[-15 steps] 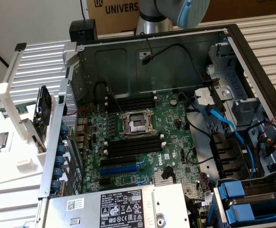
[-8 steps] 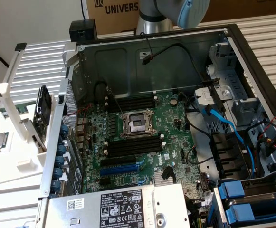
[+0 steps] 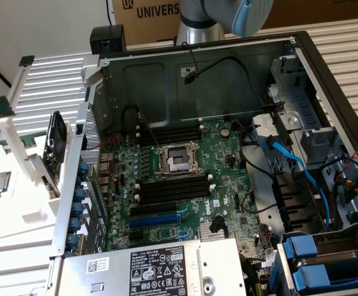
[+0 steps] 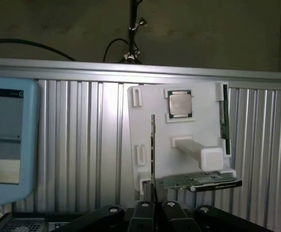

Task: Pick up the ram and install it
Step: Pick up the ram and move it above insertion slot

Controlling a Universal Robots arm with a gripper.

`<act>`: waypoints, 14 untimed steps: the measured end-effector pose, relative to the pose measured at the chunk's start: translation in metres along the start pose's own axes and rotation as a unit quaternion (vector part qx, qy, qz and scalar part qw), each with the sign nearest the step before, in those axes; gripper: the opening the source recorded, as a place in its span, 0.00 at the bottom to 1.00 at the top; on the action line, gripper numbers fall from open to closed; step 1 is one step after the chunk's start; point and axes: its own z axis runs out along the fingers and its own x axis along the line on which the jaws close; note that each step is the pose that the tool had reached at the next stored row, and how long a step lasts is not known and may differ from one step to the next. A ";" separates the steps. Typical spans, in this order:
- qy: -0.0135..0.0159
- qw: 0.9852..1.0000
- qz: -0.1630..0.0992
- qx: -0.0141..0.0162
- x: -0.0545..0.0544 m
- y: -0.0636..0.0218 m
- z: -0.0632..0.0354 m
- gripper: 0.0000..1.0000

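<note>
Your end effector (image 4: 155, 207) is clenched on the ram (image 4: 153, 150). The thin stick stands edge-on, across the fingertips. It looks pinched near its middle, with an end free to each side of them.

Further out, beneath the ram, lies the white fixture (image 4: 203, 116). It carries a silver processor chip (image 4: 180, 102), another green stick (image 4: 223, 125) along one edge, and an expansion card (image 4: 205, 181) on the side nearest the fingers.

Watch that grip near the stick's middle. Any side load could make the ram pivot or slide in the pads, and you would lose alignment.

The black memory slots (image 3: 172, 132) sit on either side of the processor socket (image 3: 177, 161) on the motherboard (image 3: 228, 179). You cannot tell from here where they lie relative to the end effector. They are narrow, so a slightly tilted stick would land on a slot wall or a white end clip instead of seating. Pressing then could bend the board or crack a clip.

You cannot tell whether the clips stand open, or which way the ram's notch faces, and a reversed stick will not go in.

A black cable (image 3: 240, 68) and blue cables (image 3: 289, 160) hang inside the case (image 3: 302, 55) and could snag a free end
</note>
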 end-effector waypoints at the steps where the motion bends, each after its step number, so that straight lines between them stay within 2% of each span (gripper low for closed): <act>1: -0.001 1.000 0.000 0.000 0.000 -0.0026 -0.0010 0.12; 5: -0.003 1.000 -0.002 0.000 0.001 -0.0139 -0.0038 0.12; 6: -0.004 1.000 -0.003 0.000 0.001 -0.0205 -0.0044 0.12; 12: -0.004 1.000 -0.007 -0.001 0.002 -0.0427 -0.0057 0.12; 13: -0.004 1.000 -0.010 -0.001 0.002 -0.0589 -0.0058 0.12; 14: -0.004 1.000 -0.011 -0.001 0.002 -0.0629 -0.0058 0.12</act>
